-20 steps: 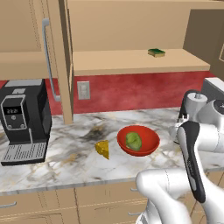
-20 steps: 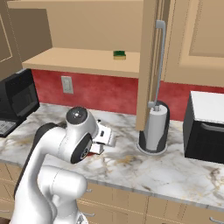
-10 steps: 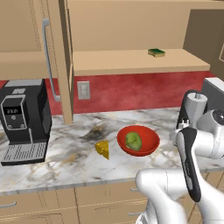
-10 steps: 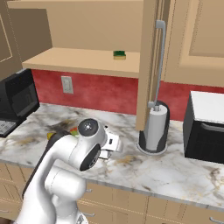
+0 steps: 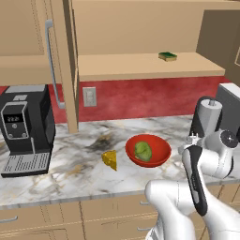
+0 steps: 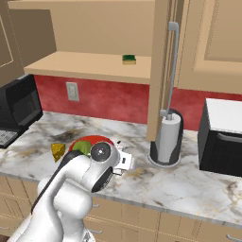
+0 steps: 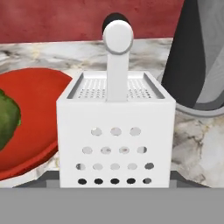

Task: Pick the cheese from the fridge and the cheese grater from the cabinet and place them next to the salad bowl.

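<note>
My gripper point(image 6: 124, 161) is shut on the cheese grater point(image 7: 116, 135), a pale box with rows of holes and a rounded handle that points away from the hand; the grater hides the fingertips. It hangs low over the counter just right of the salad bowl point(image 5: 161, 149), a red bowl point(image 6: 98, 140) with a green lump inside. The cheese point(image 5: 110, 159) lies on the counter left of the bowl, also seen as a yellow wedge point(image 6: 58, 151). The cabinet point(image 5: 140, 65) stands open above. The fridge is out of view.
A grey paper-towel cylinder point(image 6: 168, 137) stands close behind and right of the grater. A dark oven box point(image 6: 222, 137) sits further right, a black coffee machine point(image 5: 23, 126) at the far left. A green-and-yellow sponge point(image 5: 167, 56) lies on the cabinet shelf.
The hand has carried the grater a little lower, over the counter between bowl and paper-towel cylinder. Cheese and bowl have not moved.
</note>
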{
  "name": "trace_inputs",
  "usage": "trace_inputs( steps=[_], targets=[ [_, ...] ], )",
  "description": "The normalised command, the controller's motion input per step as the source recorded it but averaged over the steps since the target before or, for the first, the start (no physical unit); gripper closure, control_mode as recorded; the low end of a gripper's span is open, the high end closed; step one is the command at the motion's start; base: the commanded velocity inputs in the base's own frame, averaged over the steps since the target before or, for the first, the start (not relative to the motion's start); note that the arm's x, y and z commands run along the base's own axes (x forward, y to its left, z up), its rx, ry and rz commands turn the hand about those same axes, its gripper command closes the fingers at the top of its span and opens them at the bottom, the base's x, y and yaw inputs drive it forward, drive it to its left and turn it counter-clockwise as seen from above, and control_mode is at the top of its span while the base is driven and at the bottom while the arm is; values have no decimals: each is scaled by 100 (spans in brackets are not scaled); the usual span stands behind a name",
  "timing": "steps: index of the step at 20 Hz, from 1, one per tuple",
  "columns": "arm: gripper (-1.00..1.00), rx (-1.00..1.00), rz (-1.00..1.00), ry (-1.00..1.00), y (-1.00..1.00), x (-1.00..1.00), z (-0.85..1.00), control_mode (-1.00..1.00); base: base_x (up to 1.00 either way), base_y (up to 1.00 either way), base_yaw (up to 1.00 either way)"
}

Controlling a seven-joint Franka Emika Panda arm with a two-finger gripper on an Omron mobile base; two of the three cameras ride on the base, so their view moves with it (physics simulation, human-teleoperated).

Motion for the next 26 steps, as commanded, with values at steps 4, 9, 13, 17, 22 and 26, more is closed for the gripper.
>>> trace_inputs(
  steps=[4,9,13,17,22,26],
  targets=[
    [100,-5,0,0,-17,29,-26,-100,0,0,0],
    [100,-5,0,-1,-8,20,-24,-100,0,0,0],
    [100,0,0,0,2,12,-28,-100,0,0,0],
    [100,0,0,-7,0,11,-26,-100,0,0,0],
    [100,0,0,-4,2,15,-24,-100,0,0,0],
    [100,1,0,-1,8,11,-26,-100,0,0,0]
  ],
)
